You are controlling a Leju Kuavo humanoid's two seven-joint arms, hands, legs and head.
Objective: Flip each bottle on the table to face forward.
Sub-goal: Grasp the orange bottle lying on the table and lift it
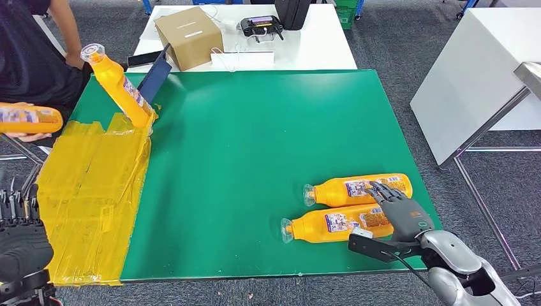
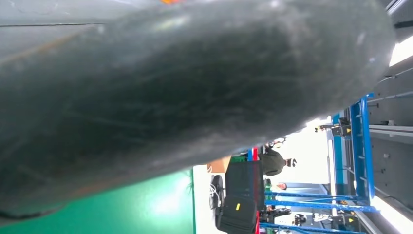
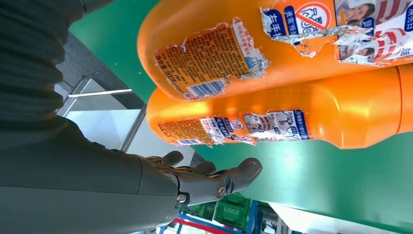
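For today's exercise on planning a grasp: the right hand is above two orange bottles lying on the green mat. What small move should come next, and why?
Probably lower the right hand and close its fingers around the near bottle. The hand hangs over both bottles' bases with fingers apart, holding nothing, and both the near and the far bottle lie on their sides on the mat, so neither is flipped yet.

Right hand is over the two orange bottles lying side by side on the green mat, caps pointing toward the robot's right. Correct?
Not quite: the caps point toward the robot's left. The head view shows the right hand over the base ends of the two orange bottles, lying side by side on the green mat.
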